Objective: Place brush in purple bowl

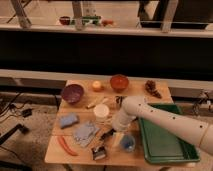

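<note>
- Dark panelling runs behind a wooden worktop (55, 152) crowded with small things; in the camera view the white arm reaches in from the right and bends down over the front half.
- Its gripper (116, 138) hangs near the front edge, jaws released and holding nothing.
- Just to its left the brush (101, 145) lies flat, blocky head toward the front edge, handle slanting up toward the gripper.
- The step in hand looks like the grasp: come down with the jaws across the slim handle, clear of the head.
- The purple bowl (72, 93) sits at the back left, well apart from the brush, so the carry runs diagonally.
- A grey cloth (85, 132) lies just beside the brush and could snag.
- A blue cup (128, 143) stands close on the gripper's other side.
- A white cup (101, 111) stands roughly on the path; lift above it.
- The orange-red bowl (119, 81) at the back is the wrong target.
</note>
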Controlling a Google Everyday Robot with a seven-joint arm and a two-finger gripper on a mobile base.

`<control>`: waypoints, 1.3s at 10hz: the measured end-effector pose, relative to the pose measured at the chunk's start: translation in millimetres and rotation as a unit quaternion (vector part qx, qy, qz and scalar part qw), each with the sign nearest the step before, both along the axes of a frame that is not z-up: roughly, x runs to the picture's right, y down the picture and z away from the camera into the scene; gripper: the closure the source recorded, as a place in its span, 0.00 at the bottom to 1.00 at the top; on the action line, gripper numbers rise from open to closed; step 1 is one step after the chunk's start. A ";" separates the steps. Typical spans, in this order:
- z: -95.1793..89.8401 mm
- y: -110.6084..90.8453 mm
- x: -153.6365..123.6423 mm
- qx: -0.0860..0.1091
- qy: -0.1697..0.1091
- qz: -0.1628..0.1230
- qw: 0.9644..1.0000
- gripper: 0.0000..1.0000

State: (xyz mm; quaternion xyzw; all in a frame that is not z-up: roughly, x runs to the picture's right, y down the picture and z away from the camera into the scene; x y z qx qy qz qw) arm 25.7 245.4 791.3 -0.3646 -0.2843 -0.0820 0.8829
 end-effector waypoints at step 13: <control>-13.9 -8.1 -13.2 0.022 -0.038 -0.029 0.999 0.84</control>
